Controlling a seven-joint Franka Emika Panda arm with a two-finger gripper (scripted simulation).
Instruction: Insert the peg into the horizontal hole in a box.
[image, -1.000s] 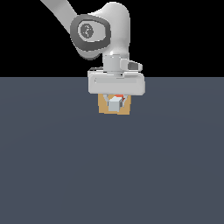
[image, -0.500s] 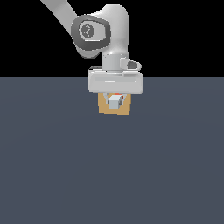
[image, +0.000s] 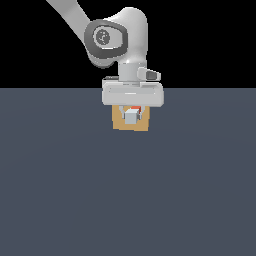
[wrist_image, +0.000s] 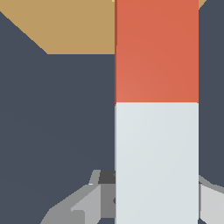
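One arm hangs over the dark table (image: 60, 190), its gripper (image: 132, 116) lowered directly in front of the tan box (image: 119, 123) in the exterior view. The jaws are closed on the peg (image: 131, 117), gripping it by its white half, as the wrist view shows: the white section sits between the grey fingers (wrist_image: 83, 203) while the orange-red half reaches forward toward the box. From the exterior view only the peg's white end face shows, with a sliver of orange-red above it, all framed by the box's face. Compared with a second ago, the wrist and its load have edged a little toward the exterior view's right and shifted slightly higher in the picture, so the peg's end now sits nearer the middle of the box's face. The hole itself cannot be made out in either view, since the peg covers it. In the wrist view the orange-red end overlaps the tan top of the box, but whether the tip has entered the hole or only reached over the box cannot be told. My judgement is that the small sideways shift was a final alignment, and that what remains is a straight push along the peg's own axis.
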